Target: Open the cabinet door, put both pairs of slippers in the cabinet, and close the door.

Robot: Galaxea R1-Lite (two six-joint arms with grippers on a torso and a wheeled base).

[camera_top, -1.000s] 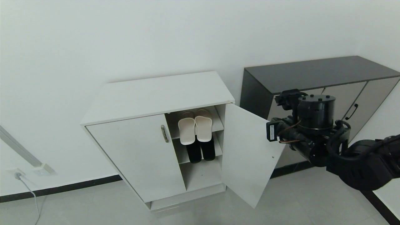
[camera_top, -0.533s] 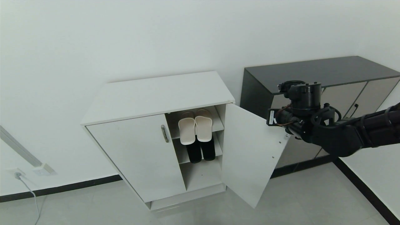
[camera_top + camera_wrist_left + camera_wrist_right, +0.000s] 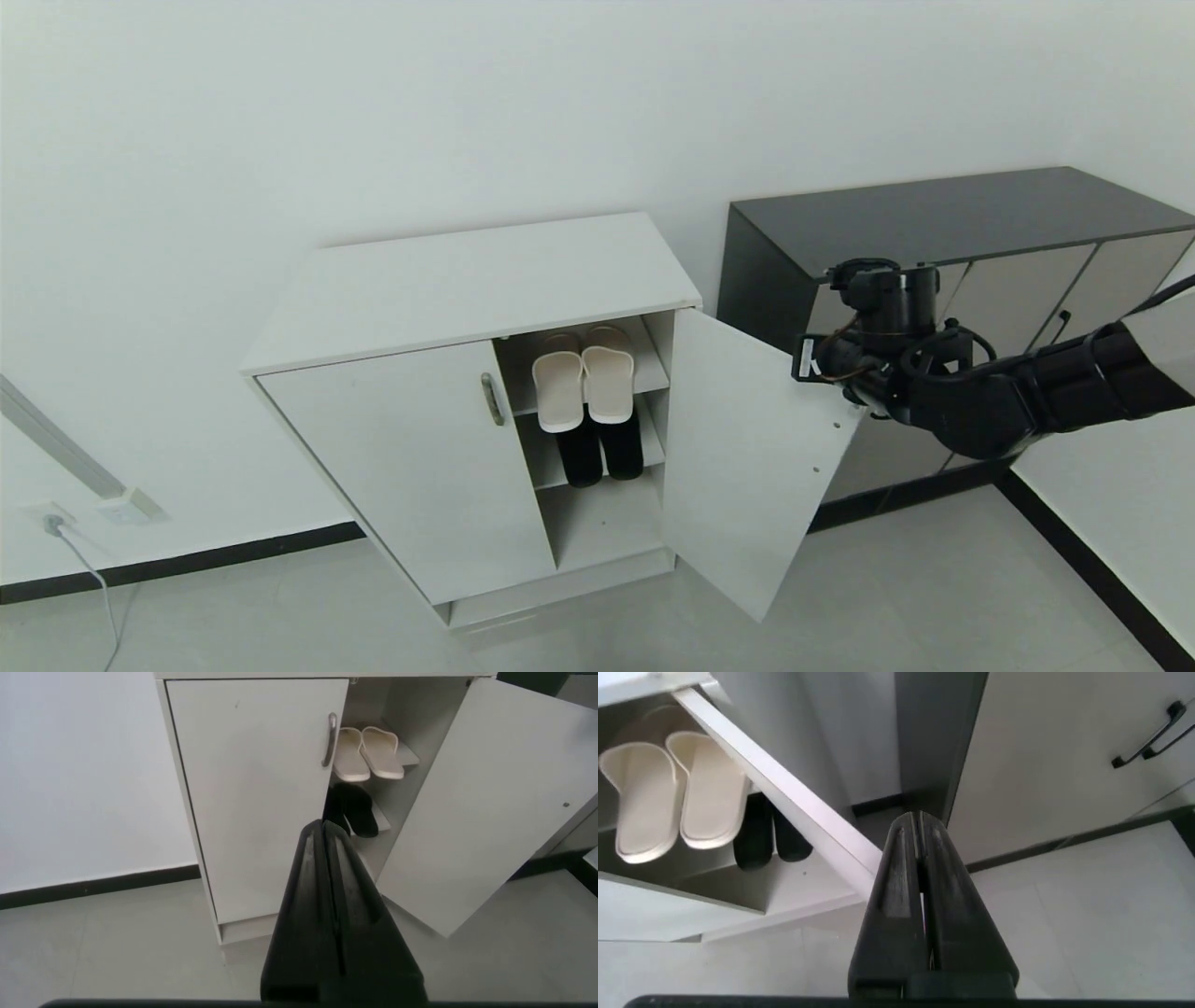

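We see our right tool [image 3: 921, 831], pressed together, just right of the open cabinet door [image 3: 742, 448], seemingly touching its outer face.

Two cabinets here: one white cabinet [image 3: 467, 280], one dark cabinet [image 3: 934, 210]. Two doors on the white one, that's one shut door [image 3: 411, 467] with a single handle [image 3: 492, 399] and one open door [image 3: 747, 457]. Two pairs of slippers, four in all: one white pair [image 3: 583, 383], one black pair [image 3: 600, 453].
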